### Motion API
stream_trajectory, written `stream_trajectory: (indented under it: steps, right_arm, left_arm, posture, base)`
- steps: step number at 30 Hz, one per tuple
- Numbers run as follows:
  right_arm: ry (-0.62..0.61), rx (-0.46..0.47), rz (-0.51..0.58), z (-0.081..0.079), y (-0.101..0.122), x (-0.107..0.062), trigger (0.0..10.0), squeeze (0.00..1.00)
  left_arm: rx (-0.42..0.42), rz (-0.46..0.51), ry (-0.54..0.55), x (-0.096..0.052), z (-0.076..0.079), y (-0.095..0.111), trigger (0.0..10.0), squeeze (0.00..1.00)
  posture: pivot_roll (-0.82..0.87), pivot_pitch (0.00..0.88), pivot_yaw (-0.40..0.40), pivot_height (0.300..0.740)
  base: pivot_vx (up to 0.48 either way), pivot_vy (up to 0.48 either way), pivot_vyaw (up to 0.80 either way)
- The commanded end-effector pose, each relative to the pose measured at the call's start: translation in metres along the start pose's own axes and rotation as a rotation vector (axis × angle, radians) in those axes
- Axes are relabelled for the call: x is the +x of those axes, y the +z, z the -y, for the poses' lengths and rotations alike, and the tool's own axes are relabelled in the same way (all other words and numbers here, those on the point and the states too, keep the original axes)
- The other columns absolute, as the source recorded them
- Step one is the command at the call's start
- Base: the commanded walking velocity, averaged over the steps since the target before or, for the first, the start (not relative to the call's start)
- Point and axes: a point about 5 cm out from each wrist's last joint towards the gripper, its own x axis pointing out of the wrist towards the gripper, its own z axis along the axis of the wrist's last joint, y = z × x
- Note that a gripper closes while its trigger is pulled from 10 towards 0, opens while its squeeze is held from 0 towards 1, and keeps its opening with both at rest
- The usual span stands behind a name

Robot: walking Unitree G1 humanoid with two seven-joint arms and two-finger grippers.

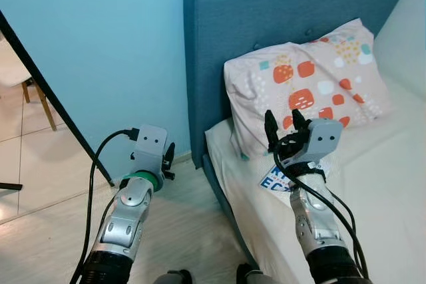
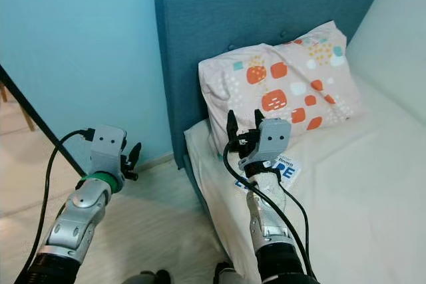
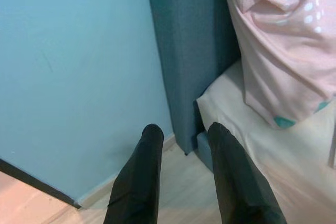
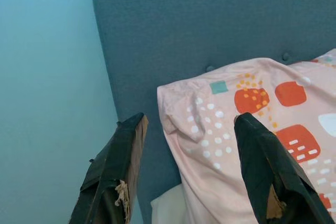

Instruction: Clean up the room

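One small paper packet (image 2: 283, 167) lies on the white bed (image 2: 359, 184) at about 6 o'clock from the pillow (image 2: 279, 91), not picked up yet, while the right hand (image 2: 243, 128) hangs wide open near it and the left hand (image 2: 133, 157) holds nothing.

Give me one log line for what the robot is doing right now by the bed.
right gripper: open, raised before pillow | left gripper: open, idle over floor | white-and-blue packet: on mattress

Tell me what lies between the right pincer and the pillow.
Nothing: in the right wrist view the right pincer stands open, the pillow directly beyond.
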Motion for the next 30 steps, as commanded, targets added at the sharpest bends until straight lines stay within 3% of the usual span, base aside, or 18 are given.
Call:
stream_trajectory:
  steps: [1, 30]
  right_arm:
    - [0.003, -0.006, -0.021, -0.0011, -0.0029, -0.0033, 10.0, 0.0]
    - [0.002, -0.013, -0.082, 0.0027, -0.0092, -0.0077, 10.0, 0.0]
  left_arm:
    - [0.008, -0.005, 0.003, 0.0007, 0.0019, -0.0035, 10.0, 0.0]
    - [0.014, 0.027, 0.022, 0.0039, 0.0052, -0.0062, 10.0, 0.0]
  posture:
    - [0.0, 0.016, 0.028, 0.73]
    - [0.0, 0.031, 0.024, 0.73]
  base:
    - [-0.334, 0.0, 0.0]
    - [-0.359, 0.0, 0.0]
